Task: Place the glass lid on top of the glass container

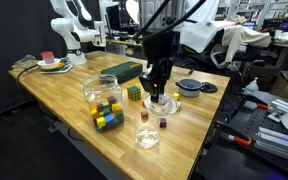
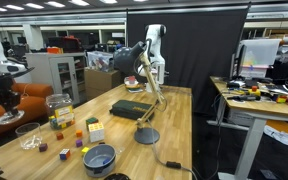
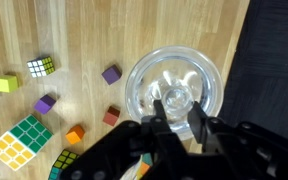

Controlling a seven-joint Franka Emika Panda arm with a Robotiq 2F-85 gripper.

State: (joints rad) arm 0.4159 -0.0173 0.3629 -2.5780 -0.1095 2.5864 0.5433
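A wooden table (image 1: 54,105) holds a scatter of small things. Closest to its front edge in an exterior view stands the glass container (image 1: 147,135), a short clear cup, upright and open at the top. Just behind it lie two small loose cubes, a brown cube (image 1: 142,117) and a purple cube (image 1: 163,123), apart from each other and from the cup. Nearer the middle of the table stands a larger clear jar (image 1: 104,100) with coloured cubes inside. In the air above the front of the table is the glass lid (image 1: 166,104), a round clear disc, apart from the glass container. A black gripper (image 1: 158,92) comes straight down onto it. In the wrist view the lid (image 3: 174,68) fills the centre, and the two dark fingers (image 3: 199,120) are clenched on either side of the raised knob at its middle, grasping it. The lid hangs well clear of the wood. Farther back sit a Rubik's cube (image 1: 133,93), a dark blue-grey round dish (image 1: 191,86) by the side edge, and a flat dark green box (image 1: 124,70) toward the far edge.
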